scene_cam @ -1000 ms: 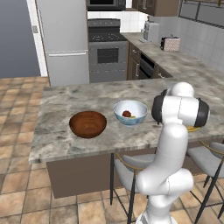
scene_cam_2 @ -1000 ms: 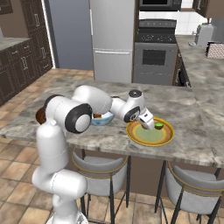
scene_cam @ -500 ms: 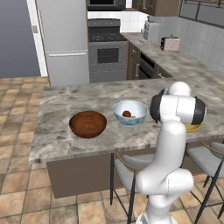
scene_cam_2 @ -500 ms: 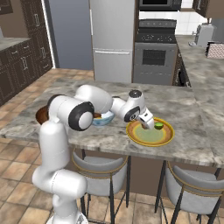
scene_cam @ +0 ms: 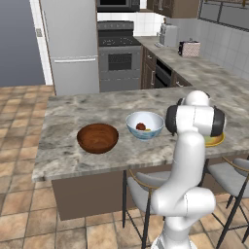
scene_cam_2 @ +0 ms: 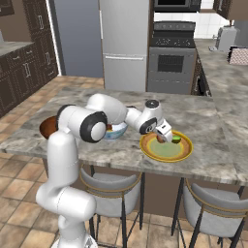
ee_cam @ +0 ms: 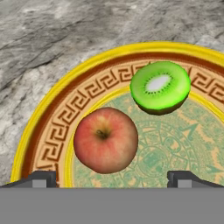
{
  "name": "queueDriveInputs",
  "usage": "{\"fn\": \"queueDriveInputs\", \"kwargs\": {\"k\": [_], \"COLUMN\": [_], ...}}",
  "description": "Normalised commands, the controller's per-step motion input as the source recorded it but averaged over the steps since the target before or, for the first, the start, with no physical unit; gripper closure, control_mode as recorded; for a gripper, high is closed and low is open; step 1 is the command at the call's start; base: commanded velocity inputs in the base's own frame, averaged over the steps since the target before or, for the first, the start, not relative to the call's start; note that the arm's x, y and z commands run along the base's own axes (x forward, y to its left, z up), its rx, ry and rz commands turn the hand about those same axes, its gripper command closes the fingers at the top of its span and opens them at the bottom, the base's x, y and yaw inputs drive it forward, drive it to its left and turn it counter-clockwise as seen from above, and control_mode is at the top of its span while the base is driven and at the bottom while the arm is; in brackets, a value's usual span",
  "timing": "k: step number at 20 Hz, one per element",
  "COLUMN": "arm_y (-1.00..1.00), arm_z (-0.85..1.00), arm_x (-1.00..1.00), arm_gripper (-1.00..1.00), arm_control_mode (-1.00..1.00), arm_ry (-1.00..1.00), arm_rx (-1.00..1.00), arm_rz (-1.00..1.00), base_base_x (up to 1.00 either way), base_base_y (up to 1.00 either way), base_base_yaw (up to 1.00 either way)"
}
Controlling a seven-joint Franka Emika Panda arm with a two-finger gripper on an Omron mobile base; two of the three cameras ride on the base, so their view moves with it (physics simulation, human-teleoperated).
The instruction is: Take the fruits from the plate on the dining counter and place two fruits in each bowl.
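Fingers: the gripper is spread wide, its two dark tips either side of the apple, holding nothing.
Change: the arm's elbow has swung a little since half a second ago; the hand has stayed low over the plate.
Fruit on plate: reddish apple and green kiwi half, just apart.
Hand view adds: the plate's patterned rim and the marbled counter beyond.
Left view adds: white bowl with a dark red fruit and something yellow beside it; brown bowl to its left.
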Motion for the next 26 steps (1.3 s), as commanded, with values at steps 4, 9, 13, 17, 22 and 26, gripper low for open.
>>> {"fn": "queueDriveInputs", "kwargs": {"k": [4,9,13,17,22,26], "arm_y": [-0.04,0.0,0.0,-0.04,-0.09,-0.01], "arm_z": [-0.21,-0.2,-0.07,0.0,-0.06,-0.19], "arm_x": [0.07,0.1,0.19,0.22,0.13,0.03], "arm_gripper": [-1.0,-1.0,-1.0,-1.0,-1.0,1.0], "arm_control_mode": [-1.0,-1.0,-1.0,-1.0,-1.0,-1.0], "arm_ry": [0.0,0.0,0.0,0.0,0.0,0.0], "arm_rx": [0.0,0.0,0.0,0.0,0.0,0.0], "arm_rz": [0.0,0.0,0.0,0.0,0.0,0.0], "base_base_x": [0.0,0.0,0.0,0.0,0.0,0.0], "base_base_y": [0.0,0.0,0.0,0.0,0.0,0.0], "base_base_yaw": [0.0,0.0,0.0,0.0,0.0,0.0]}}
